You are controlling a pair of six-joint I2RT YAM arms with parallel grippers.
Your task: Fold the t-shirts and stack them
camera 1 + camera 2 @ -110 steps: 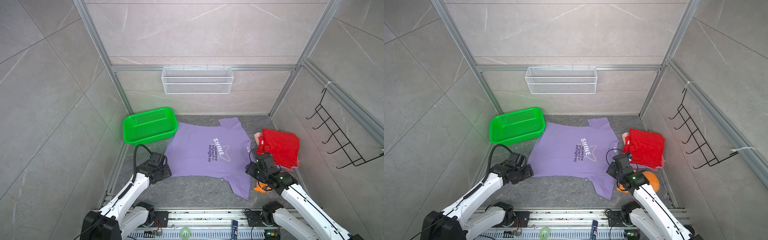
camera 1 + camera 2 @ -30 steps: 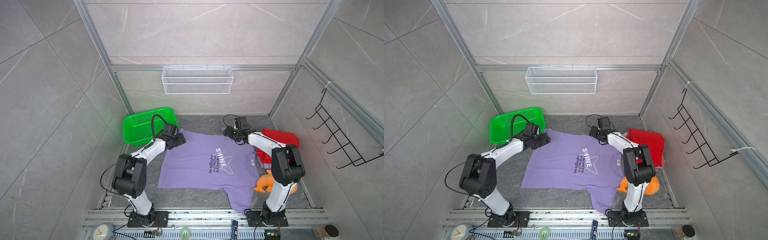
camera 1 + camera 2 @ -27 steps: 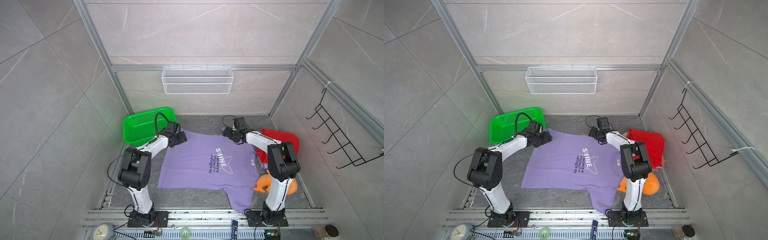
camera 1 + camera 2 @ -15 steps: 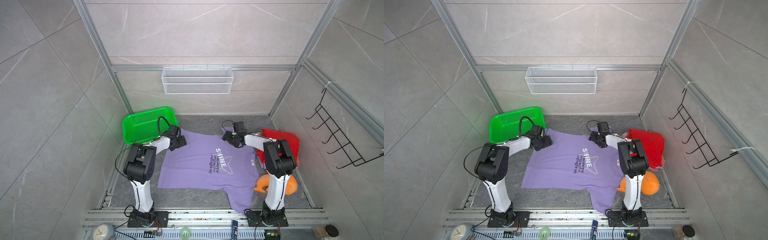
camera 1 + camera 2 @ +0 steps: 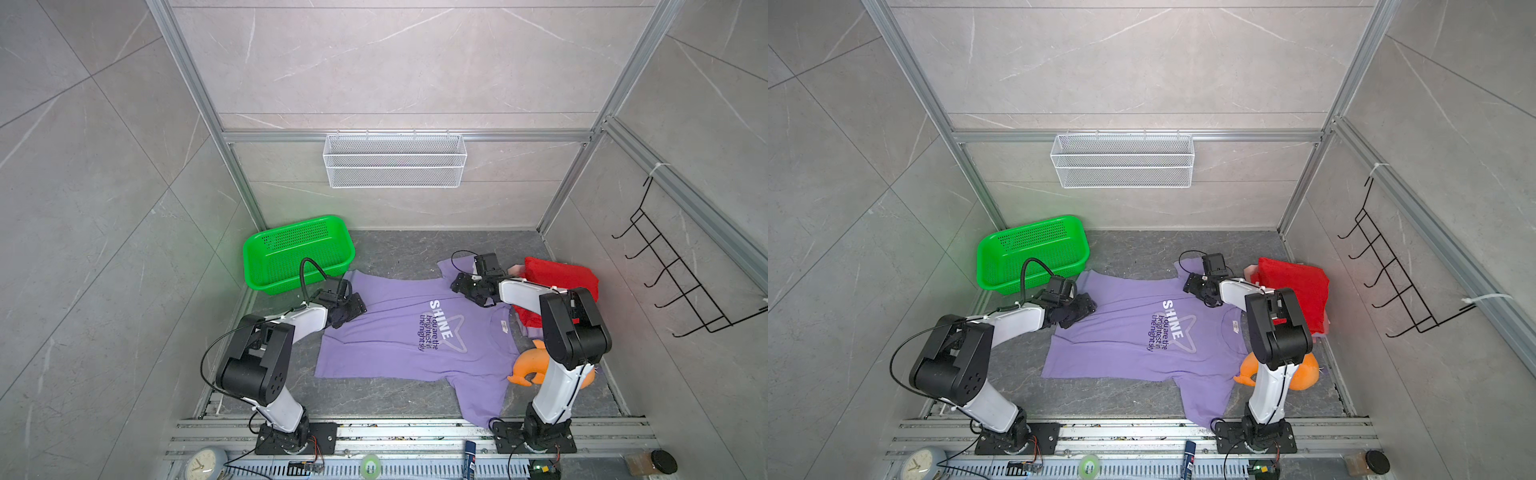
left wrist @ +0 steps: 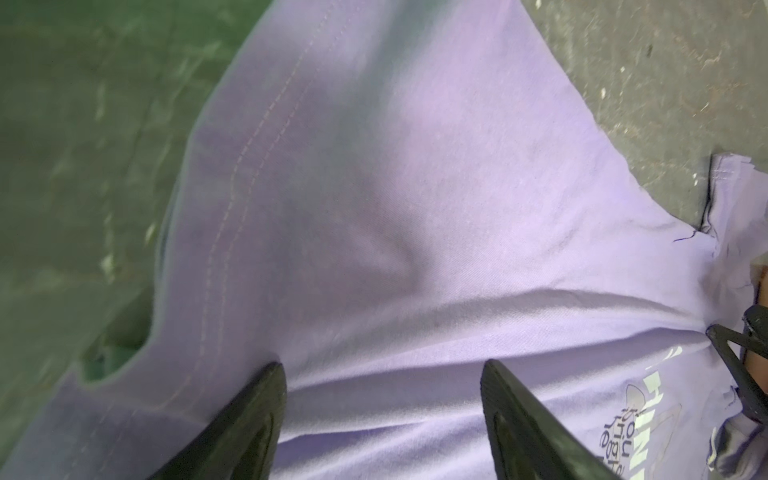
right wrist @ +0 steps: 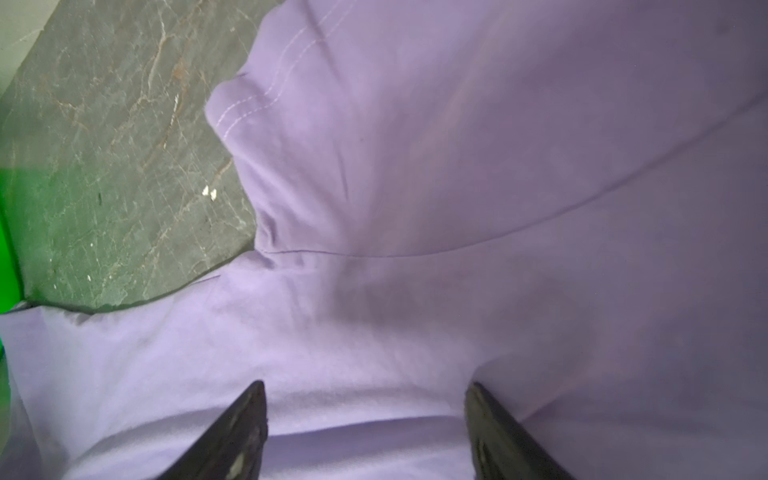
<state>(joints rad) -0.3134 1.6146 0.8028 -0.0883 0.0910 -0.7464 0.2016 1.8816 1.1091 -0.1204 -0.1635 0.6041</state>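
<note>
The left arm (image 5: 303,322) and right arm (image 5: 519,293) have white links, black joint housings, looping black cables (image 5: 309,264).

Dark grey stone-look floor (image 5: 399,257), green basket (image 5: 274,284) at far left, lavender tee (image 5: 386,332) spread flat in the middle, print up, folded red tee (image 5: 557,274) at right, orange toy (image 5: 528,365) near it.

— Where do you work?
— A lab cell. My arms (image 5: 573,328) are bolted to an aluminium rail (image 5: 415,434), with a cable duct (image 5: 424,471) along the front.
— And the walls?
— Grey stone-look panels (image 5: 395,62) in aluminium posts (image 5: 201,95), a wire basket (image 5: 395,160) and hook rack (image 5: 681,270) hung on them.
</note>
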